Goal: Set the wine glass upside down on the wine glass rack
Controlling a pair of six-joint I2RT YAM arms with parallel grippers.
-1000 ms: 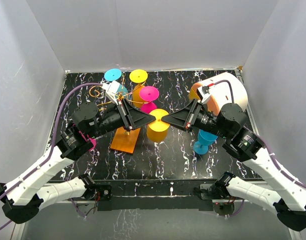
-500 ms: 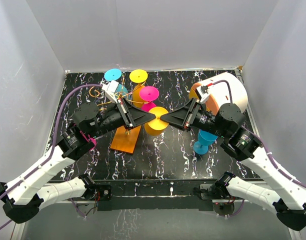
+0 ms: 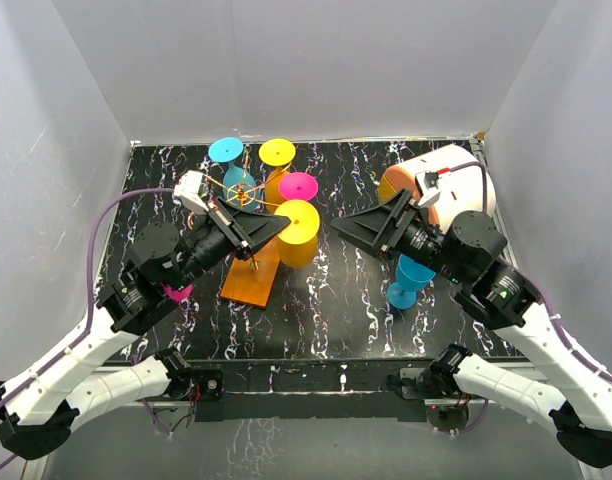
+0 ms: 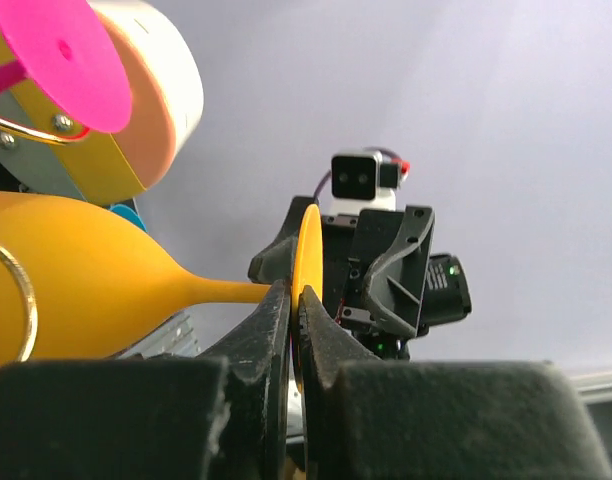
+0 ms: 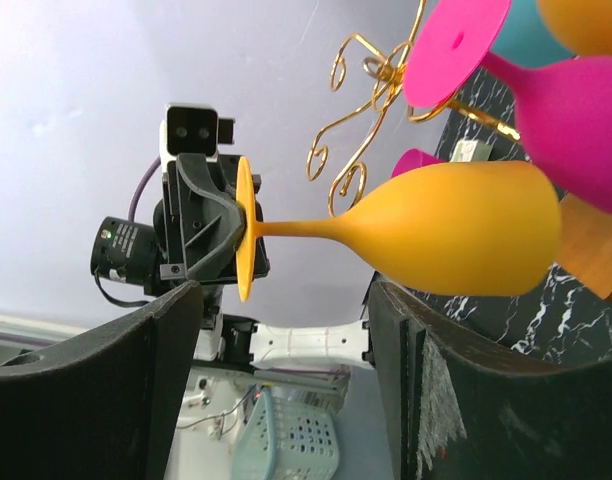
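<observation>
I see the yellow wine glass (image 3: 298, 232) in the air next to the wine glass rack (image 3: 248, 196), a gold wire stand on an orange base (image 3: 252, 278). My left gripper (image 3: 283, 226) is shut on the glass's thin foot (image 4: 308, 255); the stem and bowl (image 4: 76, 285) reach off to the left. From the right wrist the glass (image 5: 466, 240) lies sideways in front of the gold scrolls (image 5: 354, 125). My right gripper (image 3: 338, 224) is open and apart from the glass, its fingers (image 5: 136, 390) spread wide with nothing between them.
Cyan (image 3: 226, 150), yellow (image 3: 277, 152) and magenta (image 3: 298, 186) glasses hang foot-up on the rack. A blue glass (image 3: 410, 280) stands on the marble tabletop under my right arm. A white-and-orange drum (image 3: 448, 185) sits at the back right. White walls enclose the table.
My left gripper shut on the glass's foot, then my right gripper opened and let go. The left arm has carried the glass left toward the rack; the right has drawn back.
</observation>
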